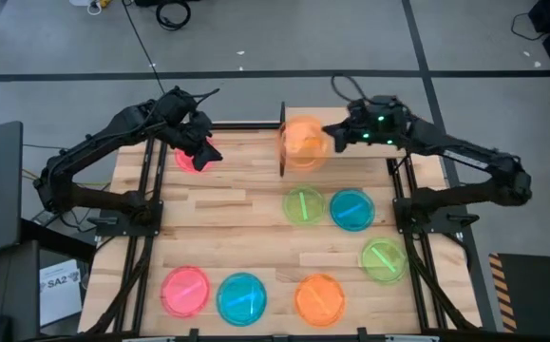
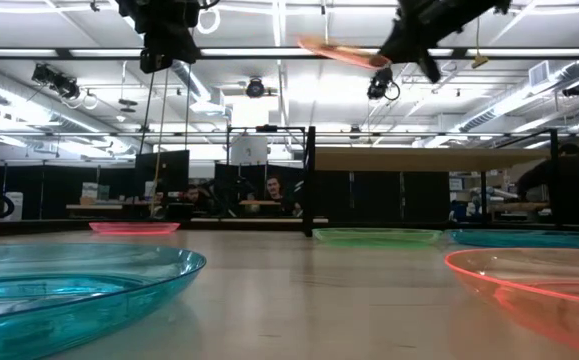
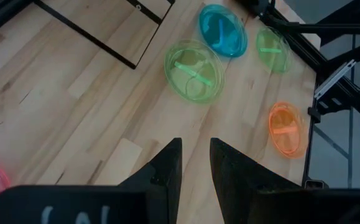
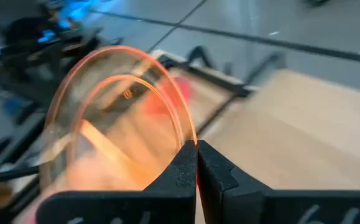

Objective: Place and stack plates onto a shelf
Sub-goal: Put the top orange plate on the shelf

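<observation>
R gripper point(image 1: 330, 136) holds orange plate point(image 1: 304, 142) (prob over shelf point(image 1: 350, 157))

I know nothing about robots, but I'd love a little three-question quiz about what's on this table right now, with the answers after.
1. True or false: the right hand is pinching the rim of an orange plate held in the air above the shelf.
2. Which colour is the plate lying on the table under the left hand? A) blue B) pink C) green
3. Fill in: not counting the plate being held, the table shows ___ green plates.

Key
1. True.
2. B: a pink plate lies there, and the left hand is over it with its fingers a little apart, holding nothing.
3. Two: one green plate beside a blue one, another near the right edge.
</observation>
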`<action>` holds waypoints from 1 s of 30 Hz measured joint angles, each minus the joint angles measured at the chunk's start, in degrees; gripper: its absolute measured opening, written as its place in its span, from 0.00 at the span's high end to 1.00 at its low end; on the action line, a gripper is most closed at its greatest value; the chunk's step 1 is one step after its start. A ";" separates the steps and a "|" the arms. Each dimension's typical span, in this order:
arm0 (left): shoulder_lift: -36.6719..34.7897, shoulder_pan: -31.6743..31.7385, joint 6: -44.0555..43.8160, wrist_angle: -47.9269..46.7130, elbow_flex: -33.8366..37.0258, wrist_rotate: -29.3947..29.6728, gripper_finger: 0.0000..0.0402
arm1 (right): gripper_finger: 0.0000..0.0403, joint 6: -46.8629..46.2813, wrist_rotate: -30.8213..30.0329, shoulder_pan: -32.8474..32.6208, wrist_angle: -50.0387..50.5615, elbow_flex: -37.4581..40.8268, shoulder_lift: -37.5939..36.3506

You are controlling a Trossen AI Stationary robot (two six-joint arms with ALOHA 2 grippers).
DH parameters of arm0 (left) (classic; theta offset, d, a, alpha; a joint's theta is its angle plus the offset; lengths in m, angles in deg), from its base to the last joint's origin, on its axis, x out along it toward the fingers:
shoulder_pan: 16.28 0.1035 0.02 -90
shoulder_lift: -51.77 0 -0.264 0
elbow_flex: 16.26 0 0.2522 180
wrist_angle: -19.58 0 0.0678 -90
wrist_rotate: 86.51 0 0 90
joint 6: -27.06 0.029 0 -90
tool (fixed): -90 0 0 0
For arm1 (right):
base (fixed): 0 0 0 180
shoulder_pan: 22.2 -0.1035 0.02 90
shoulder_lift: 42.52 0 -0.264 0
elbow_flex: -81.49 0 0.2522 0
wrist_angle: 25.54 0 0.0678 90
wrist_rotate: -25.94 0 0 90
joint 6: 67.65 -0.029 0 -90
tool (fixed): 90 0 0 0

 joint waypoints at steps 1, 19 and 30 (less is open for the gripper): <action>0.01 0.00 0.00 0.00 0.00 0.01 0.78 | 0.98 0.15 -1.10 0.98 1.90 0.00 -1.35; 0.02 0.00 -0.31 0.07 0.00 0.01 0.78 | 0.98 -0.32 -21.98 12.54 31.49 0.00 -9.56; 0.02 0.00 -0.63 0.07 0.00 0.01 0.78 | 0.98 -1.19 -29.08 17.45 35.57 0.00 -9.49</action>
